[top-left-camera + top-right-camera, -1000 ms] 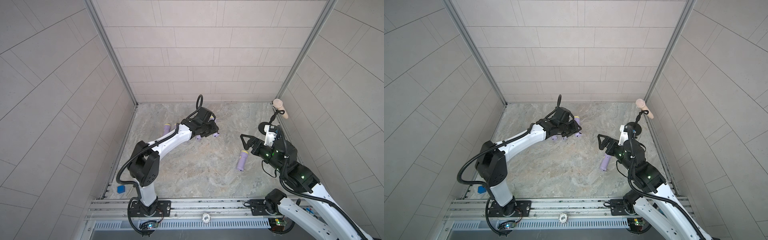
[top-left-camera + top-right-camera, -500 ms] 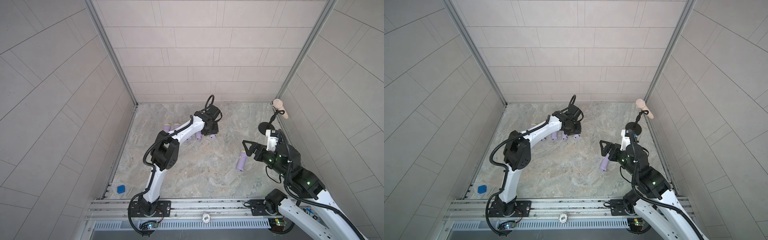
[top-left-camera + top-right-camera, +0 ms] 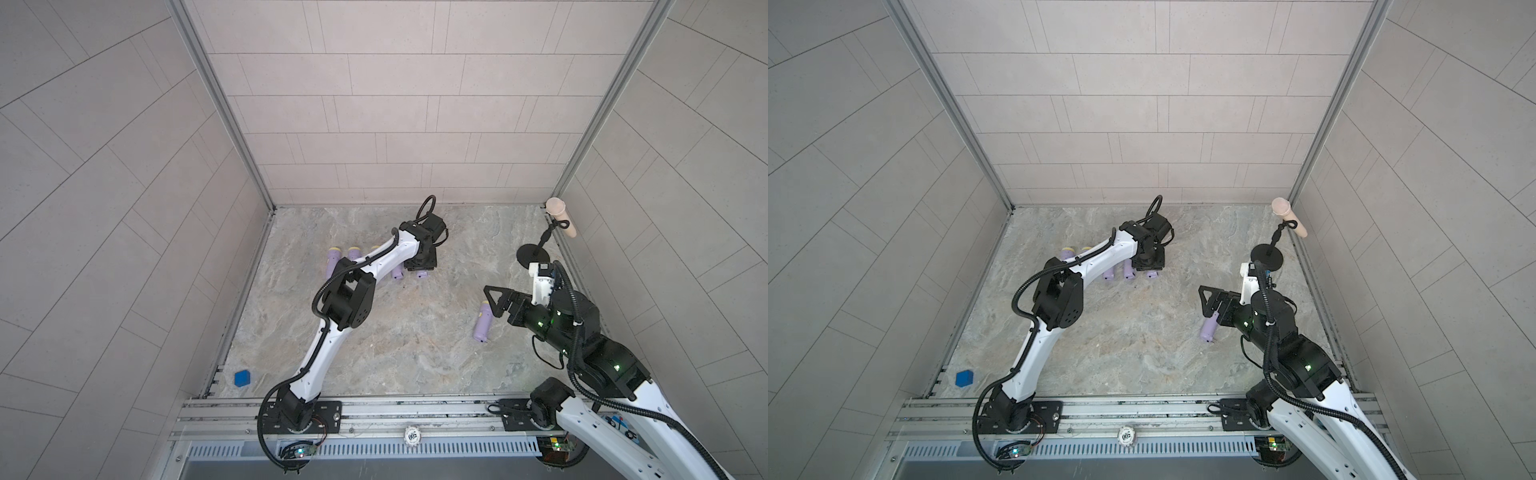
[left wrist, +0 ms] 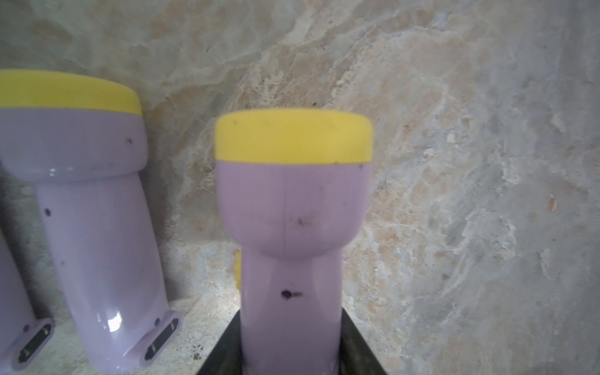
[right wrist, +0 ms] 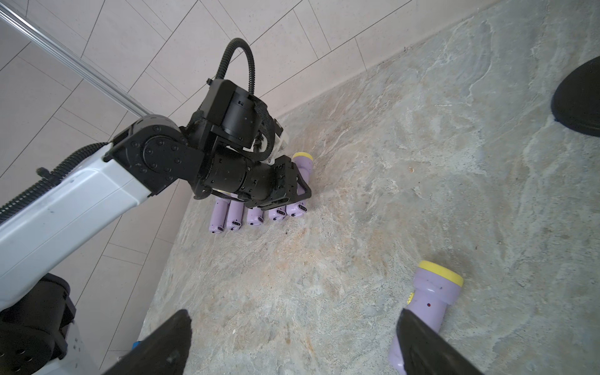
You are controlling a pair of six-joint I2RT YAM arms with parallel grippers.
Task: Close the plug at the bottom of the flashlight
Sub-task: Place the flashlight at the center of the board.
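Bimanual cell seen from above and from both wrists.

**Left gripper** (image 3: 420, 268): closed on the barrel of the held flashlight (image 4: 292, 201); its dark fingers (image 4: 357, 352) flank the lilac barrel on both sides. This flashlight is the right-hand end of a row of flashlights (image 5: 255, 217) lying side by side at the far left of centre on the marbled surface (image 3: 395, 357), yellow heads toward the far wall.

**Right gripper** (image 5: 293, 317): spread wide and holding nothing, poised above the lone flashlight (image 3: 482, 326), which lies on the right, nearer than the row and well apart from it.

**Also shown:** a microphone on a stand (image 3: 559, 210) at the far right, and a blue block (image 3: 242, 378) at the near left.

**Hidden or unclear:**
- In both top views the left arm covers much of the row, and the gripper hides all of the held flashlight but its tail.
- In the left wrist view that tail is cut off at the frame edge, so its plug cannot be seen. The neighbouring flashlight (image 4: 91, 194) shows a dark slot at its tail.
- Whether the held flashlight is lifted clear of the surface cannot be told.
- In the right wrist view a finger covers the lone flashlight's tail, and the stand's black base (image 5: 578, 104) is cut off.
- From above, the lone flashlight's plug is too small to read.
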